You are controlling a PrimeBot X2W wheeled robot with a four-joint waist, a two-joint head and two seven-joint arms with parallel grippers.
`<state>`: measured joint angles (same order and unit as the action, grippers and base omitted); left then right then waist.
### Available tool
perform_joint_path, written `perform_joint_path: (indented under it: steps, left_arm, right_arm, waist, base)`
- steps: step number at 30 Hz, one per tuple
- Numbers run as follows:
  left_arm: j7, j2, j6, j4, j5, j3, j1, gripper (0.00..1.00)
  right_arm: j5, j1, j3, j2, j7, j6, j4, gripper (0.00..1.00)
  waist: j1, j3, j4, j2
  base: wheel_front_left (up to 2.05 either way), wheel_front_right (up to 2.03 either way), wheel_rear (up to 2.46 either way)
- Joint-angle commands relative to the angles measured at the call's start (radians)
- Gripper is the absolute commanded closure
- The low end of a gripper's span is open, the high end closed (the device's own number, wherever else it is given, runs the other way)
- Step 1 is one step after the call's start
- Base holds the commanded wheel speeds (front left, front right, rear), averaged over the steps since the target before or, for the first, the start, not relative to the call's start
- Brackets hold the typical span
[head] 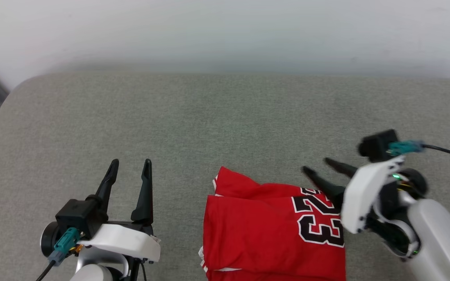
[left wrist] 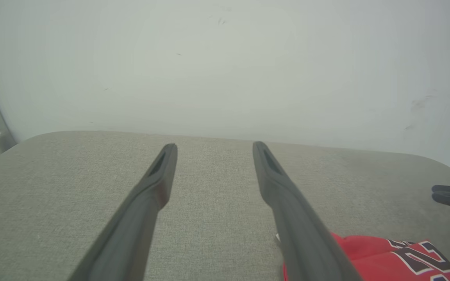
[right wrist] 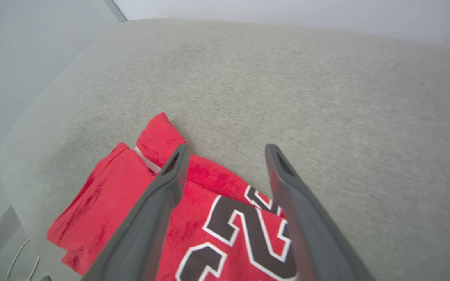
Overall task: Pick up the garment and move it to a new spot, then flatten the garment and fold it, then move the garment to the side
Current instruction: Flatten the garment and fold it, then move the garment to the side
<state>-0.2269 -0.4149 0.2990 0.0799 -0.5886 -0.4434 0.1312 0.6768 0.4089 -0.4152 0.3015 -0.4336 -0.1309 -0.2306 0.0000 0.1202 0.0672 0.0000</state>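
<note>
Head view: left jaws gape wide, empty, over the grey woven-fabric cushion (head: 225,117), well apart from the folded red jersey shirt with black numerals (head: 264,230) to their right. Right jaws, equally wide and empty, hang over its numbered right end, far nearer. Right wrist view shows the numerals between them, partly covered in head view.

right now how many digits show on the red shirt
2: a 2 beside the right gripper, a 3 just below it in the head view; folds in the shirt may hide more.
</note>
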Motion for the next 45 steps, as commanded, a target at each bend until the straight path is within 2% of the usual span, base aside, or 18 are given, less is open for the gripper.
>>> perform_joint_path:
  steps: [1,6,8,12,16,23,30,40,45]
  left_arm:
    - [-0.005,-0.001,0.003,-0.004,-0.003,0.004,-0.008,0.0]
    - [-0.012,-0.006,0.008,-0.019,-0.014,0.021,-0.029,0.0]
    - [-0.014,-0.008,0.009,-0.03,-0.022,0.029,-0.039,0.0]
    - [-0.017,-0.014,0.007,-0.049,-0.031,0.036,-0.064,0.0]
    - [-0.015,-0.019,0.01,-0.07,-0.04,0.037,-0.096,0.0]
    - [-0.021,-0.019,0.012,-0.094,-0.057,0.041,-0.154,0.0]
    - [-0.028,-0.015,0.006,-0.095,-0.061,0.056,-0.165,0.0]
    - [-0.032,-0.014,0.001,-0.094,-0.048,0.07,-0.143,0.0]
    - [-0.034,-0.005,0.011,-0.08,-0.037,0.077,-0.131,0.0]
  right_arm:
    - [-0.031,-0.035,0.028,0.023,0.029,0.0,0.005,0.0]
    - [-0.201,-0.123,0.202,0.075,0.195,0.0,0.071,0.0]
    - [-0.256,-0.175,0.273,0.074,0.273,0.0,0.103,0.0]
    - [-0.323,-0.263,0.396,0.045,0.387,0.0,0.153,0.0]
    - [-0.355,-0.34,0.444,0.005,0.441,0.0,0.198,0.0]
    - [-0.388,-0.459,0.437,-0.054,0.433,0.0,0.279,0.0]
    - [-0.392,-0.501,0.443,-0.095,0.412,0.0,0.349,0.0]
    - [-0.376,-0.505,0.471,-0.111,0.359,0.0,0.37,0.0]
    - [-0.293,-0.5,0.534,-0.101,0.268,0.0,0.332,0.0]
  waist:
    - [0.0,-0.014,-0.017,0.0]
    - [0.0,-0.035,-0.05,0.0]
    - [0.0,-0.046,-0.061,0.0]
    - [0.0,-0.071,-0.078,0.0]
    - [0.0,-0.099,-0.091,0.0]
    - [0.0,-0.15,-0.097,0.0]
    - [0.0,-0.158,-0.105,0.0]
    - [0.0,-0.142,-0.109,0.0]
    - [0.0,-0.124,-0.104,0.0]
  base:
    - [0.0,0.0,0.0]
    - [0.0,0.0,0.0]
    - [0.0,0.0,0.0]
    - [0.0,0.0,0.0]
    - [0.0,0.0,0.0]
    - [0.0,0.0,0.0]
    - [0.0,0.0,0.0]
    - [0.0,0.0,0.0]
    - [0.0,0.0,0.0]
